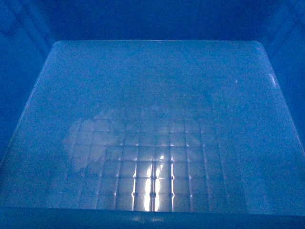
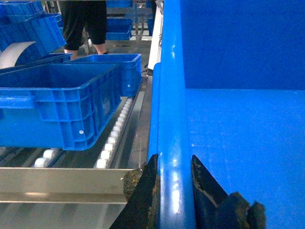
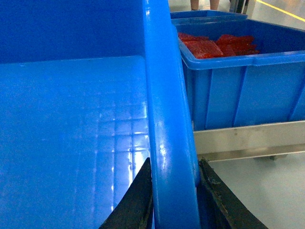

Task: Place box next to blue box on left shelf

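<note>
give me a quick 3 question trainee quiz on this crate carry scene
1. True or false: the left gripper clamps the rim of the box.
2. What fills the neighbouring crate in the right wrist view? A) red packets B) white rollers C) nothing
3. What lines the left shelf beside the blue box?

Key: 1 true; 2 A; 3 white rollers. The right gripper grips the opposite rim.

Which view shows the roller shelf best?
The left wrist view: the shelf shows as rows of white rollers between grey rails, with a blue crate resting on it. The head view shows only the floor and inner walls of the held box. The right wrist view shows no rollers.
</note>
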Robot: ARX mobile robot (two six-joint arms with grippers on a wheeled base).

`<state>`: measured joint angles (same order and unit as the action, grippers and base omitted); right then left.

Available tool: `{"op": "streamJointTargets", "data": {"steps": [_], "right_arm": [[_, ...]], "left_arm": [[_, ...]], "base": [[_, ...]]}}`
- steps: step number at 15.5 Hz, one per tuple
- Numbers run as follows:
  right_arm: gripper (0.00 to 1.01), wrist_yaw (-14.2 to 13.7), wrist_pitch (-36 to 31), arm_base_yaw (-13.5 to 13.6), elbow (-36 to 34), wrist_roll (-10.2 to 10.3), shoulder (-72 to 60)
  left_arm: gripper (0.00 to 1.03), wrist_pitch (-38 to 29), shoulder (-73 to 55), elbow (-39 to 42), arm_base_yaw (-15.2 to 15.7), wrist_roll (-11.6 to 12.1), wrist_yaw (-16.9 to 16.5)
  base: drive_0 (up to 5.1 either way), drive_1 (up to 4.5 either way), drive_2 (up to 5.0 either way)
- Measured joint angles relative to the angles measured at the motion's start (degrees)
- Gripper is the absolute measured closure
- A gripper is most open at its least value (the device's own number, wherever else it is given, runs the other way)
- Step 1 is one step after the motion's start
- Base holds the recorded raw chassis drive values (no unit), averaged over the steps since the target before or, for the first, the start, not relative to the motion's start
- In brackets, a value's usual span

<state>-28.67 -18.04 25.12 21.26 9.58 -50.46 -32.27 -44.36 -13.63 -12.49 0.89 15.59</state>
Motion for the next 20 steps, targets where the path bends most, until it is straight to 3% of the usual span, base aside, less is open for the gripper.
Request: {"op": "streamJointTargets", "data": {"steps": [20], "right_arm": [[0.82,0.0,0.1,0.0,0.0,0.0,-0.2]], "left_arm": [[0.91,0.1,-0.2,0.0,0.0,0.0,0.0]], "base": [[0.1,4.06,-4.0]]}}
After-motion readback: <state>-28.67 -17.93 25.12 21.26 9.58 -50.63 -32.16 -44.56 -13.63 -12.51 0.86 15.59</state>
